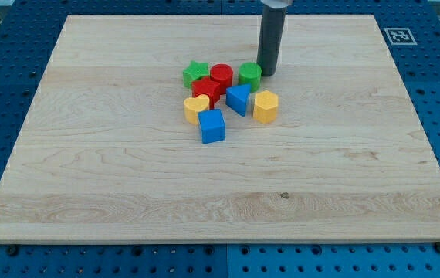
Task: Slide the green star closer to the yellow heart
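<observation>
The green star (195,74) sits at the left end of a tight cluster near the middle of the wooden board. The yellow heart (196,108) lies just below it, with a red block (207,90) between and beside them. My tip (267,73) is at the cluster's upper right, just right of the green cylinder (250,75) and close to touching it. It is about a hand's width to the right of the green star.
A red cylinder (221,76) stands between the star and the green cylinder. A blue triangle-like block (238,99), a yellow hexagon (265,106) and a blue cube (212,126) complete the cluster. The board (89,193) lies on a blue pegboard.
</observation>
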Controlling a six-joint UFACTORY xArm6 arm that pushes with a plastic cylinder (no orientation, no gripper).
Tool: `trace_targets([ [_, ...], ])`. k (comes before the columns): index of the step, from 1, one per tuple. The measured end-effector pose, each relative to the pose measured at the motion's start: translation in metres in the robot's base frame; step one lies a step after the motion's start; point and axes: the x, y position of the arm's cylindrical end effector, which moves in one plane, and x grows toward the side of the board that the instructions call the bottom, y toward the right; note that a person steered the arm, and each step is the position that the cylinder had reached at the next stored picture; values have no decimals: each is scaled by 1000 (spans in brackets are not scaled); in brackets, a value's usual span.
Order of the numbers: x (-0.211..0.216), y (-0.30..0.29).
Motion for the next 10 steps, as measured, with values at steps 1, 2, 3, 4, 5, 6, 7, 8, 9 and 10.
trace_targets([
  [1,-3,-10],
  [2,-5,-37],
  [3,6,-41],
  [4,-6,-41],
  [5,-35,-61],
  [6,-38,-118],
  [7,-29,-159],
  [8,-15,-159],
  [9,1,-160],
  [10,-8,-168],
])
